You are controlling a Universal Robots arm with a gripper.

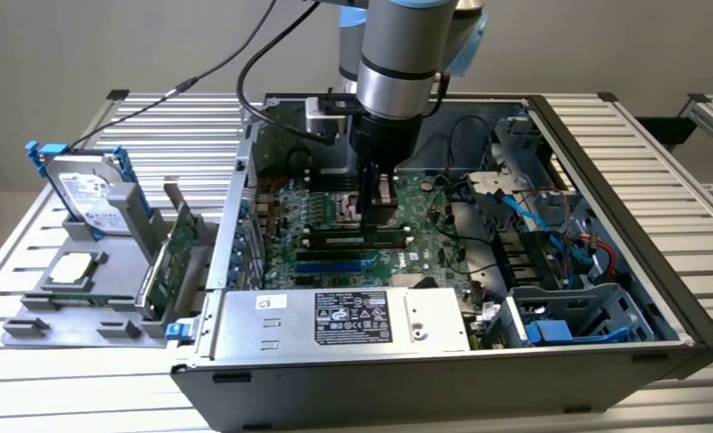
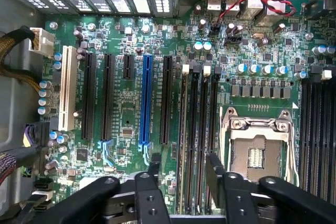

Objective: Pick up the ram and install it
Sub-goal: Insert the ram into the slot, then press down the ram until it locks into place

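My gripper (image 1: 378, 207) hangs low inside the open computer case, over the green motherboard (image 1: 423, 244). Its two black fingers (image 2: 155, 169) stand apart with nothing between them, so it is open. Straight below the fingers run the black memory slots (image 2: 198, 124) with white latches. In the exterior view the ram (image 1: 356, 238), a long green stick with dark chips, stands on edge in those slots just under the fingertips. From the wrist camera the ram is edge-on and hard to tell from the slots.
A silver hard drive (image 1: 86, 194) and a green expansion card (image 1: 176, 244) stand in a grey holder (image 1: 79, 311) at the exterior view's left. The power supply (image 1: 345, 320), blue drive cage (image 1: 573, 316), CPU socket (image 2: 257, 153) and cables (image 1: 519, 203) crowd the case.
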